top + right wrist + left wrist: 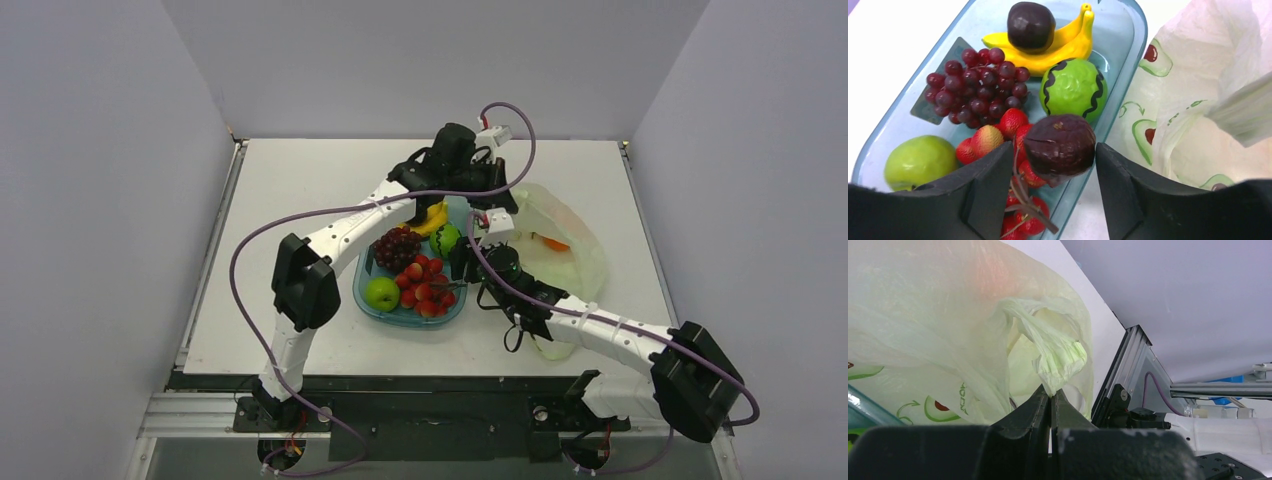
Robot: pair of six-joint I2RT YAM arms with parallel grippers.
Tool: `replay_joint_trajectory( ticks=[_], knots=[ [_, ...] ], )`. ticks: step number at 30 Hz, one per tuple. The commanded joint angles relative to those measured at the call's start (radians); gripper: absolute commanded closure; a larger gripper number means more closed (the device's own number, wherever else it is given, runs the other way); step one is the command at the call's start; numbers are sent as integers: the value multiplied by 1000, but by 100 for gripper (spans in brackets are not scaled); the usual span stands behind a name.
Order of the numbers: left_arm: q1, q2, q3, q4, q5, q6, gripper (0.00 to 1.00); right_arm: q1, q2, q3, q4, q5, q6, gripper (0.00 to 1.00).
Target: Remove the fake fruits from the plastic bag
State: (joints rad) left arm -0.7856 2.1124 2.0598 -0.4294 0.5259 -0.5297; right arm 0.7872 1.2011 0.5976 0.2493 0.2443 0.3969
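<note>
The pale-green plastic bag [575, 255] lies right of the teal tray [363, 272]. An orange [555, 243] shows through the bag. My left gripper [1050, 394] is shut on a twisted bit of the bag's edge [1058, 352] and holds it up. My right gripper [1053, 150] is open over the tray's right rim. A dark plum [1060, 145] sits between its fingers, over the strawberries [990, 137], with a gap on the left side. In the tray lie a banana bunch [1070, 47], a second dark plum [1030, 25], a striped green ball [1073, 87] and a green apple [918, 160].
A dark maroon grape bunch [978, 82] lies in the tray's left half. The left arm [340, 235] reaches across above the tray's far end. The white table [300, 190] ends at a metal rail [1128, 365] on the right, with grey walls around.
</note>
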Motion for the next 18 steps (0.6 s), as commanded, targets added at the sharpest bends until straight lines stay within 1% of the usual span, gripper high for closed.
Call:
replay_joint_trajectory(
  ticks=[1,5,10,14,18],
  knots=[
    [-11,-10,36,-7,45,17,100,9,66,78,59,43,-58,37],
    [-12,-20,10,15,36,6,100,9,76,79,62,26,-57,28],
    [-12,-26,7,16,35,11,100,7,28,66,42,32,-35,28],
    [-11,-26,-1,27,30,5,100,8,-112,12,-23,62,-10,29],
    [-12,-33,-26,54,23,-7,100,-2,-319,-84,-127,176,32,31]
  ],
)
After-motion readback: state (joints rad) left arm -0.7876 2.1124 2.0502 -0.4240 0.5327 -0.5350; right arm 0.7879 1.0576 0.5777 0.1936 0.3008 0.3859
